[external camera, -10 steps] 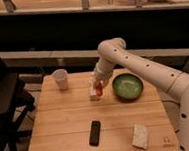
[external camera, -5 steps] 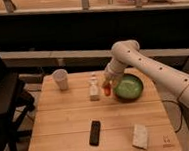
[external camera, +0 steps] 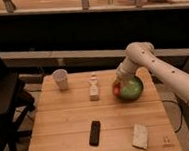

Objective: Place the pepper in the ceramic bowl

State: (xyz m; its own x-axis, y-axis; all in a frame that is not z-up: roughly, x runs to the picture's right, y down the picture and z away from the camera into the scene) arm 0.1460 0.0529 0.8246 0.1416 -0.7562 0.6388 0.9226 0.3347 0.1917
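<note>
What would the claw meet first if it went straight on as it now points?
Probably the left rim of the round glossy green ceramic bowl, directly below the claw; depth is unclear.

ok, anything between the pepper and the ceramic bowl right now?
Nothing visible. The pepper is at the gripper, right at the rim of the ceramic bowl, on the side facing the white bottle. That bottle stands apart, off the path.
</note>
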